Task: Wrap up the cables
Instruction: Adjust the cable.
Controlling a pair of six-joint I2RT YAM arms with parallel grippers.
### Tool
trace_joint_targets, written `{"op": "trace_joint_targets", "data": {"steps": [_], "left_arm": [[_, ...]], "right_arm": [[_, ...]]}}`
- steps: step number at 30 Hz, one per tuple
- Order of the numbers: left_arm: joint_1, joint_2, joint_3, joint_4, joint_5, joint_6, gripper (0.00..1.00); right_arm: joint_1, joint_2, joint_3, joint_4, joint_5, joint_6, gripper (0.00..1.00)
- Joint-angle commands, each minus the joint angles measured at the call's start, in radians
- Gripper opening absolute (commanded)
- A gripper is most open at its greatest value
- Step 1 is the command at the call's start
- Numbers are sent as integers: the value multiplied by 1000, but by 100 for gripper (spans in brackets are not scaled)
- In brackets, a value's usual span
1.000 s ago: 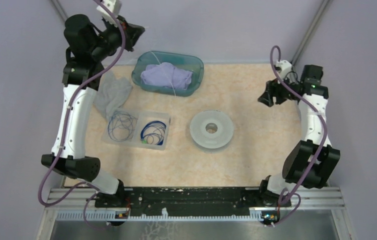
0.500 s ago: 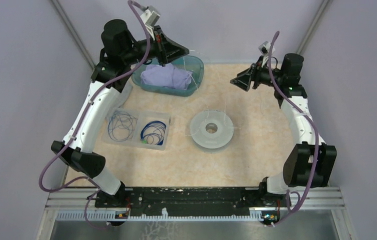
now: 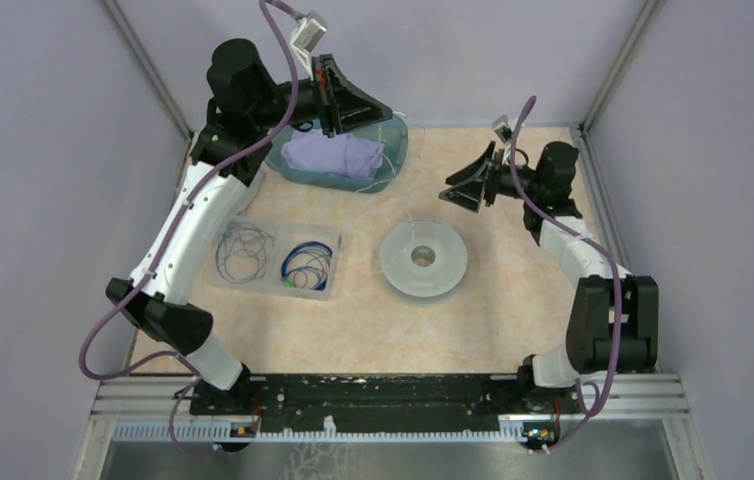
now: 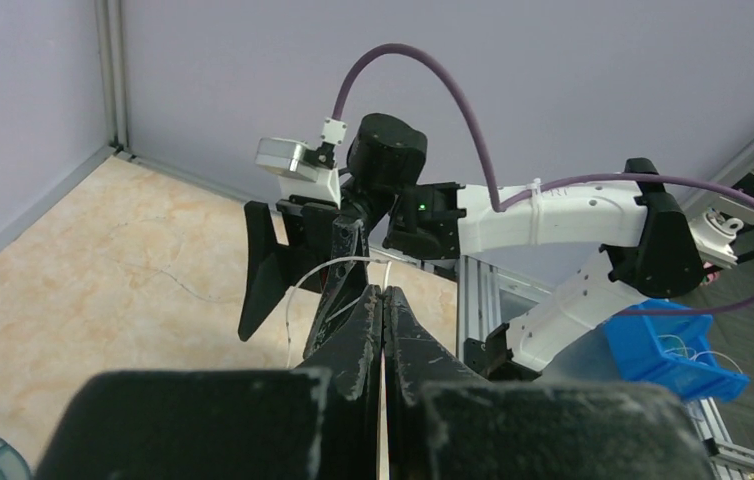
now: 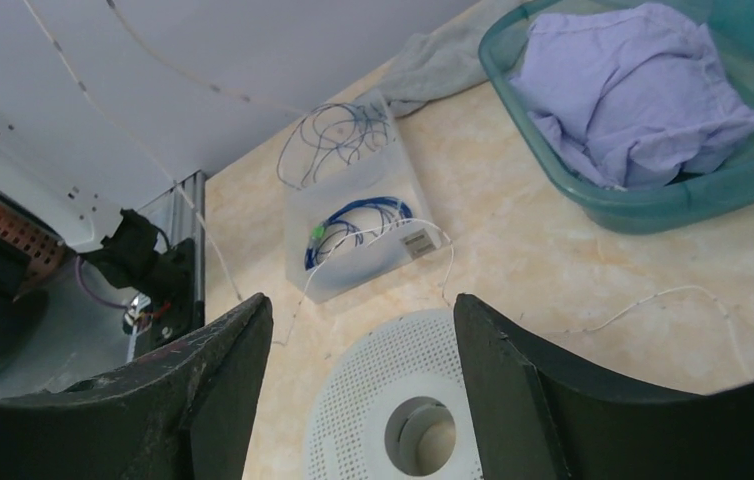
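A thin whitish cable (image 4: 321, 268) arcs out from the tip of my left gripper (image 4: 384, 292), which is shut on it high above the teal basin (image 3: 393, 150). The same cable trails slack over the tabletop (image 5: 653, 300) and past a clear tray. Coils of blue cables (image 3: 306, 262) lie in that tray (image 3: 331, 236), with a looser blue coil (image 5: 338, 130) in its other half. My right gripper (image 5: 361, 305) hangs open above a white perforated spool (image 5: 383, 380), nothing between its fingers. In the top view the right gripper (image 3: 450, 190) faces the left gripper (image 3: 383, 112).
The teal basin holds a crumpled purple cloth (image 3: 333, 155). A grey cloth (image 5: 438, 60) lies behind the tray by the back wall. Lavender-grey walls close in the table on three sides, and the arms' rail (image 3: 383, 390) runs along the near edge.
My right arm has swung left and higher, over the spool, and its jaws have spread wider. My left arm moved right over the basin, then barely shifted, still shut on the cable.
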State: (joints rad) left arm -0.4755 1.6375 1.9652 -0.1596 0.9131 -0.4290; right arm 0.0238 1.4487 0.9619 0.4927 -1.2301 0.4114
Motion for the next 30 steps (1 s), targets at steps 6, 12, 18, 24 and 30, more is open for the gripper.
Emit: {"op": "trace_joint_targets", "data": {"steps": [6, 12, 18, 24, 30], "left_arm": [[-7, -15, 4, 48, 65, -50, 0], [-8, -1, 6, 99, 94, -113, 0], [-13, 13, 11, 128, 104, -147, 0], [-17, 21, 6, 154, 121, -168, 0], [-21, 22, -12, 182, 133, -186, 0]], "right_arm": [[18, -44, -60, -224, 26, -301, 64], [30, -41, -171, -110, 78, -263, 64], [61, -32, -230, -97, 97, -279, 64], [126, -24, -303, 81, 170, -186, 61], [144, 90, -314, 317, 130, 2, 58]]}}
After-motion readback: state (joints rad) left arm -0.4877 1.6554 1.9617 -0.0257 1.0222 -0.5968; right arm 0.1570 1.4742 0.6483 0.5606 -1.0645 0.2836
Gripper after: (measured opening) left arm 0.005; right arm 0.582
